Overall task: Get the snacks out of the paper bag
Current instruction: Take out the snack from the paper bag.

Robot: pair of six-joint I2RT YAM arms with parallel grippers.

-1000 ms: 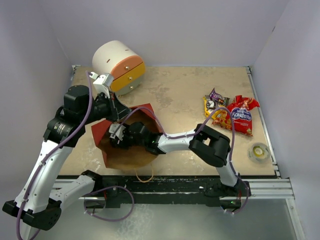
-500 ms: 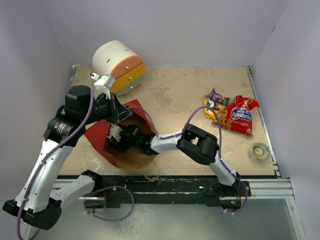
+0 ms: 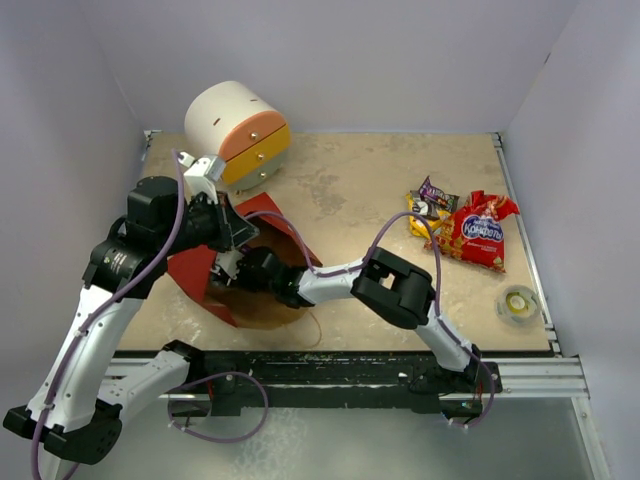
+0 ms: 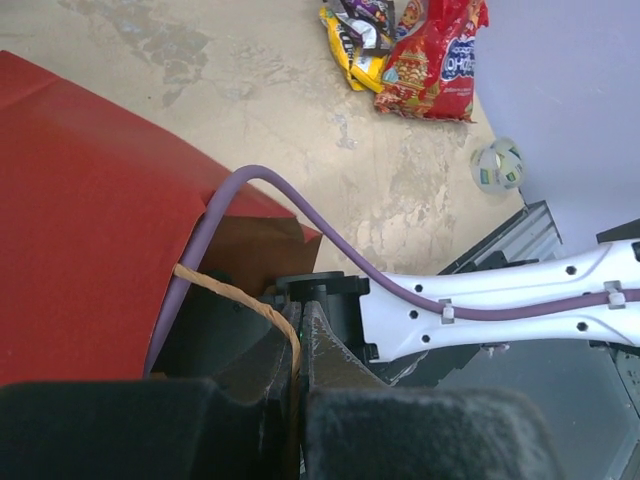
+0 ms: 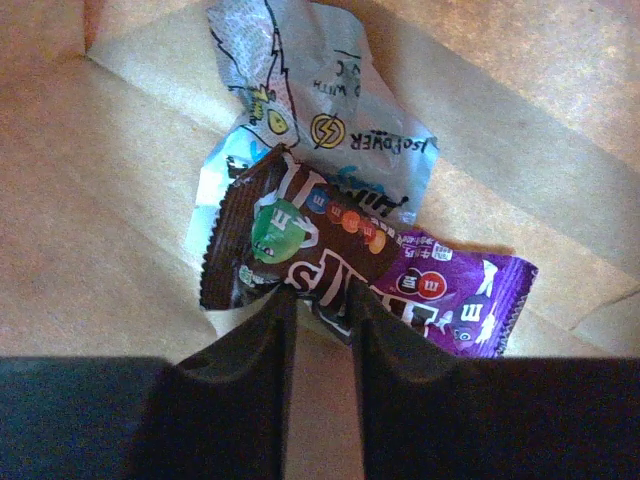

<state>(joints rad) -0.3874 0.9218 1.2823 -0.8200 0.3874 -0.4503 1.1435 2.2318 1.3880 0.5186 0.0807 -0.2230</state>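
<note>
Inside the paper bag (image 4: 90, 220), whose handle (image 4: 235, 293) our left hand (image 4: 297, 350) pinches to hold the mouth open, our right hand (image 5: 322, 300) sets narrow jaws at the brown packet (image 5: 300, 240), though whether they grip it we cannot tell.

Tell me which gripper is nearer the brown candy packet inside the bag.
Right. The right gripper is at the lower edge of the brown candy packet, deep inside the paper bag. The left gripper is outside, up at the bag's rim, pinching the twisted handle.

You've got a white drawer unit (image 3: 235, 132) at the table's (image 3: 350, 190) far-left corner and a tape roll (image 3: 520, 304) by its right edge.
</note>
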